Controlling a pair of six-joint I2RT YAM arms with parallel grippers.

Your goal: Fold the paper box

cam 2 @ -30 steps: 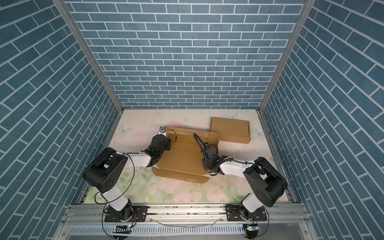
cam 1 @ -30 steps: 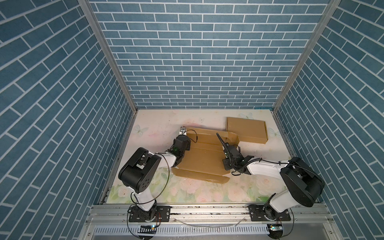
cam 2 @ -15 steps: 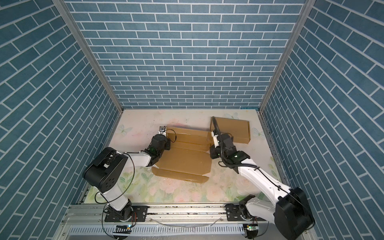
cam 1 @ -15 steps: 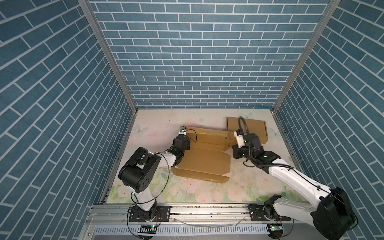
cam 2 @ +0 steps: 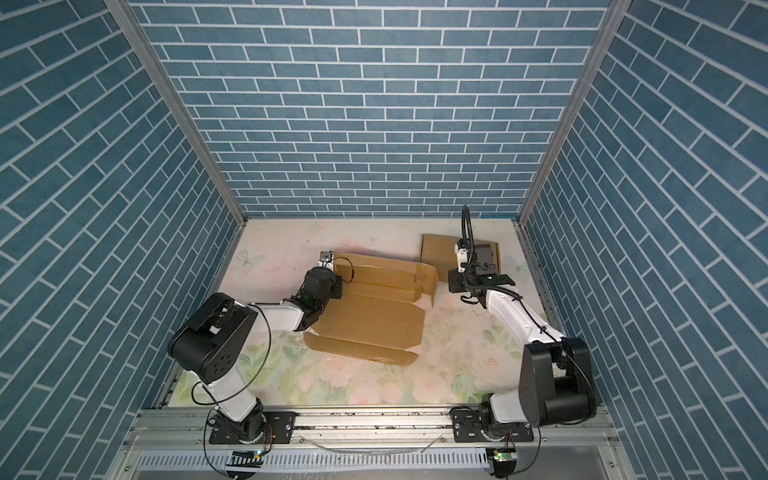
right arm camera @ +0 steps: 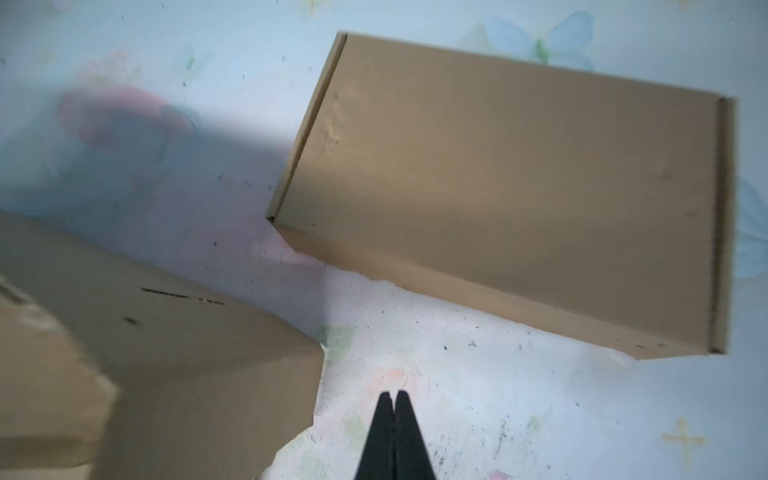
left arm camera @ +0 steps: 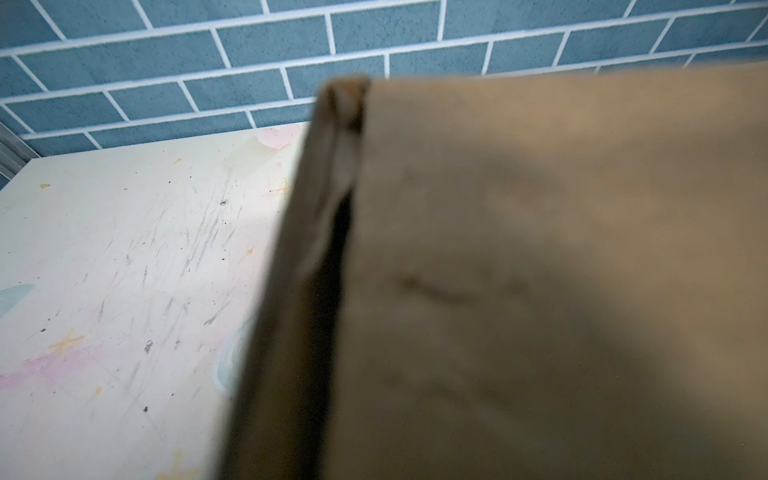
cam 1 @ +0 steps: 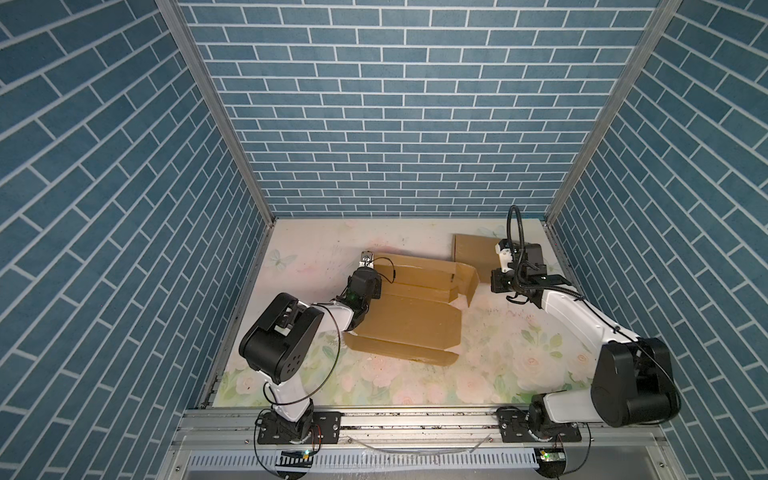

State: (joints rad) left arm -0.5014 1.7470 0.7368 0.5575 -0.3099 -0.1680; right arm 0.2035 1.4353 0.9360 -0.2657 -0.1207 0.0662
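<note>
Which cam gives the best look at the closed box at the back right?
Right wrist: the closed box is whole, close, unobstructed. Both top views show it small, partly behind the right arm. Left wrist shows only the unfolded box, not that one.

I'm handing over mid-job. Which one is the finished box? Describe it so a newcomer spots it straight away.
Start at the blue brick back wall and drop to the table's far right corner. The finished box lies there, partly behind the right arm. Unlike the half-folded box spread open mid-table, it is a closed, compact brown cardboard block with no loose flaps.
</note>
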